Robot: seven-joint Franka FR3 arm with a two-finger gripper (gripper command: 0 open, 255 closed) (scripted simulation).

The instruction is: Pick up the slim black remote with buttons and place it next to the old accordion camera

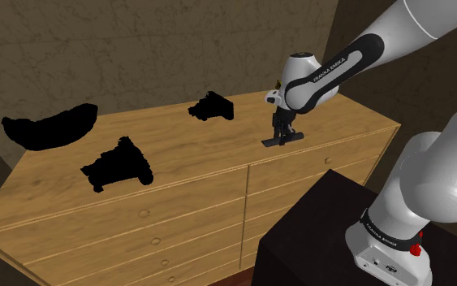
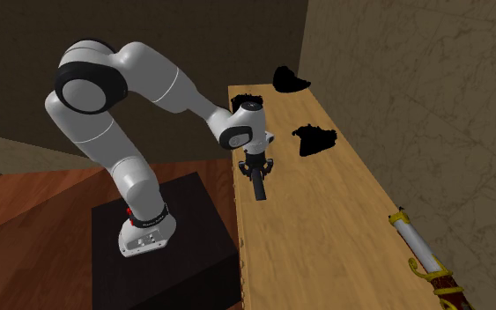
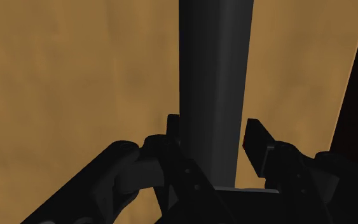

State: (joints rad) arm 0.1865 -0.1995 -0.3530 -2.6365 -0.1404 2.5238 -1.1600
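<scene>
The slim black remote (image 1: pixel 284 140) lies flat on the wooden dresser top (image 1: pixel 202 154), near the end by the stand. My gripper (image 1: pixel 282 132) points straight down over it, and its black fingers (image 3: pixel 259 143) are open on both sides of the remote's long body (image 3: pixel 212 89). From across the room, the gripper (image 2: pixel 256 169) has the remote (image 2: pixel 257 187) sticking out beneath it towards the camera. Two lumpy all-black objects, one (image 1: pixel 212 106) near the wall and one (image 1: pixel 119 165) nearer the front edge, stand further along the top; I cannot tell which is the camera.
A black curved bowl-like shape (image 1: pixel 49 127) sits at the dresser's far end. A white and gold sheathed blade (image 2: pixel 422 260) lies at the end nearest the second exterior camera. The dark stand (image 1: pixel 324 227) adjoins the dresser's drawer front.
</scene>
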